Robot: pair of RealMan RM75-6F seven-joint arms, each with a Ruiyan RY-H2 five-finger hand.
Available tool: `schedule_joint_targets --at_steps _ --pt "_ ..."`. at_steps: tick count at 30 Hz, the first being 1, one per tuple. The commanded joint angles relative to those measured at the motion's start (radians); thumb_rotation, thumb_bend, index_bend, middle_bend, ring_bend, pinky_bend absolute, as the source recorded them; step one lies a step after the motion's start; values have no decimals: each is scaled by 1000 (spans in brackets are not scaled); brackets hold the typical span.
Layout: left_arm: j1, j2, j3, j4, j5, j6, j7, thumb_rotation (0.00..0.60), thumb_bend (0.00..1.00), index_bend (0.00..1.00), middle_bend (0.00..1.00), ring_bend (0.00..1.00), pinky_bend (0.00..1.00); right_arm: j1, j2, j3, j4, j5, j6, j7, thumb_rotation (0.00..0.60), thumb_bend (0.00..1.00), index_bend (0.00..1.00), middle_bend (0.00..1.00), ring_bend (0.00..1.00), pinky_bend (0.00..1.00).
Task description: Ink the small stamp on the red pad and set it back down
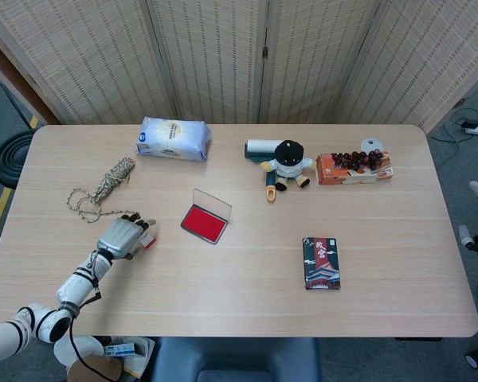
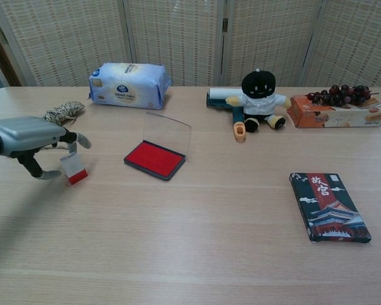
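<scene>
Pale wood-grain laminate forms the surface (image 2: 197,241), and every item noted stands on it.

Nearest the robot, at about 8 o'clock from the surface's centre, the left hand (image 2: 26,135) hangs low over the small stamp (image 2: 74,169). The stamp stands upright with its red base on the wood and its white body above. One finger sticks out above the stamp and another curls beside its base. The fingers are apart, and the chest view shows no firm clamp on the stamp. Whether a fingertip touches its white body cannot be told. Judged from this, the stamp is set down and the hand is letting go. No frame shows whether the base carries ink.

The right hand appears only in the head view, at its right edge, clear of the table.

At 4 o'clock from centre lies a dark printed box (image 2: 329,206), flat and well apart from the work.

Near centre, at 3 o'clock from the stamp, the red pad (image 2: 155,158) sits with its clear lid (image 2: 167,131) raised, which leaves the ink face open to a stamp coming from the left.

Further off, at 10 o'clock, lies a coil of twine (image 2: 63,112).

Along the far edge, from 11 to 2 o'clock, stand a tissue pack (image 2: 128,84), a plush doll (image 2: 259,101) and an orange box topped with grapes (image 2: 337,108).
</scene>
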Motion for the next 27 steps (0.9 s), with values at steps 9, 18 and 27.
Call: schedule_joint_targets --at_steps 9,18,27 --pt "103 149 -33 -141 -23 210 34 600 349 121 211 103 269 -2 7 -10 -34 -27 21 -18 600 454 20 0 0 0" --pt "300 235 23 -161 72 458 -178 600 349 9 0 0 135 -20 -1 -45 -174 -18 21 -216 600 454 20 0 0 0" --pt "431 277 11 -192 37 588 -224 600 349 5 0 0 122 -69 -79 -26 -269 72 137 -570 600 454 20 0 0 0"
